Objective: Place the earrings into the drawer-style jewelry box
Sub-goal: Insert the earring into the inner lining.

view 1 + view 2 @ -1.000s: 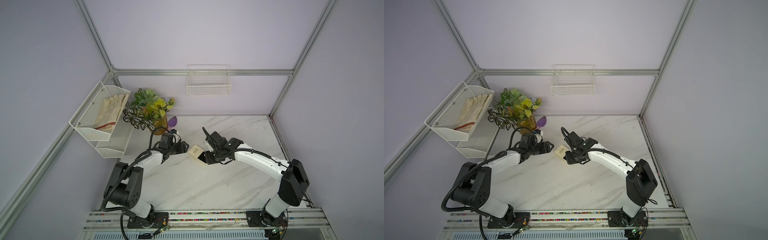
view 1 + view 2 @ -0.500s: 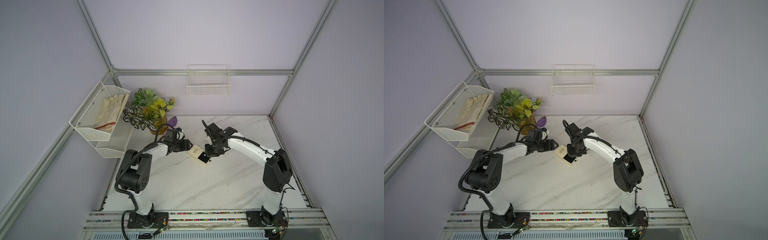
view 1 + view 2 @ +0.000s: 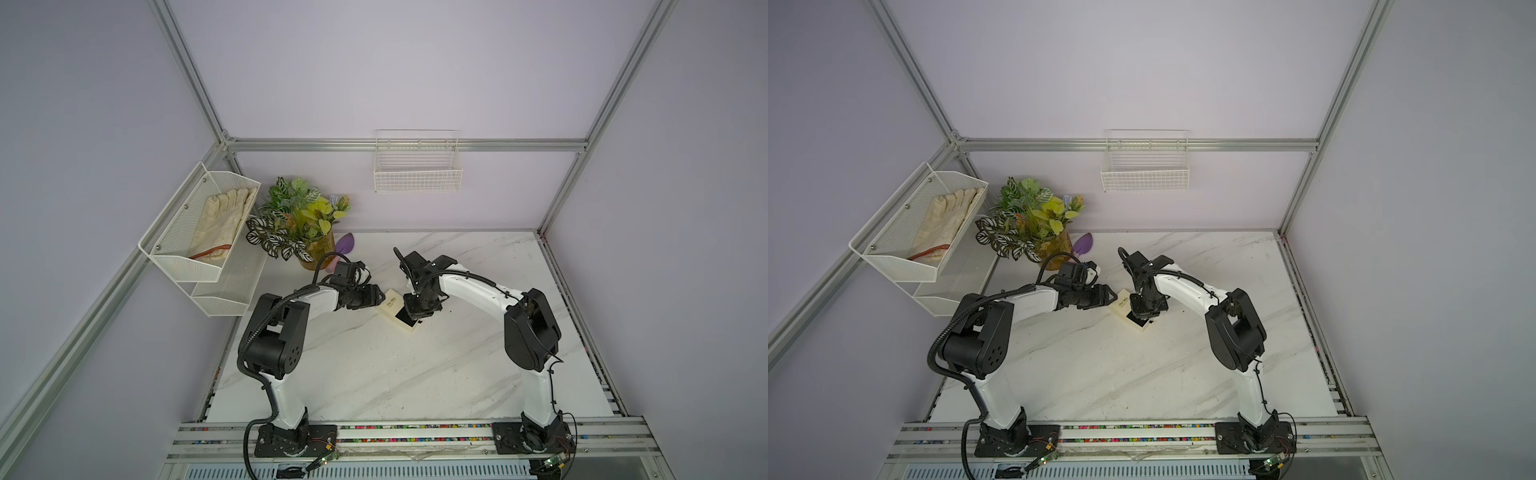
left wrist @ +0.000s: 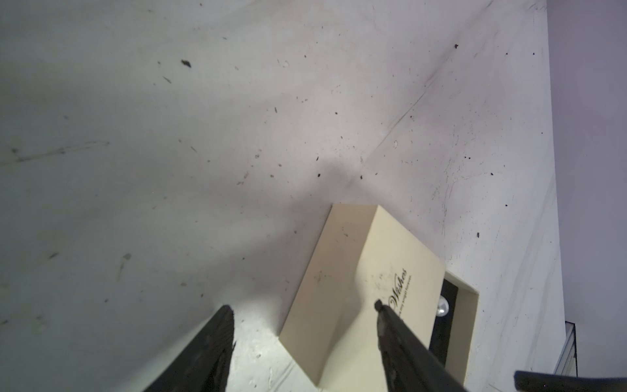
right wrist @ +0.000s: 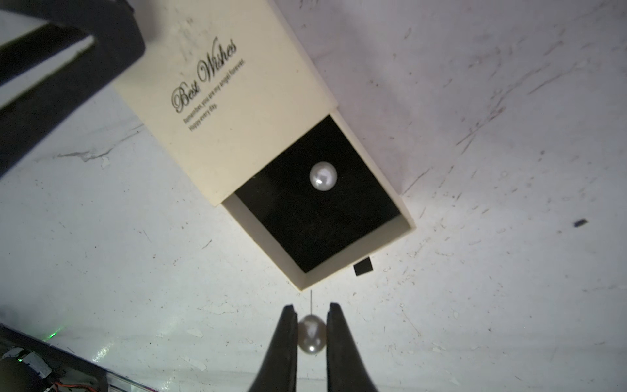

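The cream drawer-style jewelry box [image 5: 237, 101] lies mid-table in both top views [image 3: 390, 306] [image 3: 1124, 309], its black-lined tray [image 5: 322, 224] slid out. One pearly earring [image 5: 323, 176] [image 4: 442, 308] rests in the tray. My right gripper [image 5: 312, 306] [image 3: 417, 311] hangs just off the tray's outer end, shut on the other earring [image 5: 311, 334], whose pin points at the tray. My left gripper [image 4: 302, 305] [image 3: 380, 293] is open and straddles the box's closed corner, one finger over the lid and one beside it.
A small dark pull tab [image 5: 363, 266] lies by the tray's end. A potted plant [image 3: 307, 232] and a purple object [image 3: 345, 243] stand behind the left arm. A wire rack holding a glove [image 3: 199, 232] hangs on the left, a wire basket [image 3: 417, 174] on the back wall.
My left gripper has reached forward to the box's corner and its jaws have narrowed. The right arm has lowered and turned its gripper with the earring, just off the tray's outer end.
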Motion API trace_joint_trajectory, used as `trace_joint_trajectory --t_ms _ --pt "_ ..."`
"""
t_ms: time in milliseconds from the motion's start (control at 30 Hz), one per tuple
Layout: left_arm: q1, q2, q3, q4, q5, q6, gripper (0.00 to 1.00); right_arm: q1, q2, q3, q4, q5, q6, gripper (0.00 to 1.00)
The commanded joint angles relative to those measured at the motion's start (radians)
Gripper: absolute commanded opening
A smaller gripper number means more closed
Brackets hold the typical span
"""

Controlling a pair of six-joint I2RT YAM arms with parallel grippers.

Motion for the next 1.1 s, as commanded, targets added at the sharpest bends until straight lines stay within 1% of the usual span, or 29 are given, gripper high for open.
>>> trace_joint_trajectory --t_ms 0,367,600,1067 --pt "-0.001 0.03 0.057 0.006 0.003 0.027 0.65 0.008 0.021 0.035 -0.024 0.004 -0.012 0.0" --pt "-0.001 0.056 0.062 0.006 0.007 0.031 0.62 0.012 0.084 0.091 -0.056 0.015 -0.026 0.0" --pt "-0.002 0.064 0.06 0.007 0.011 0.031 0.56 0.013 0.096 0.113 -0.058 0.011 -0.027 0.0" --pt "-0.01 0.07 0.065 0.007 0.017 0.033 0.5 0.02 0.128 0.141 -0.064 -0.014 -0.036 0.0"
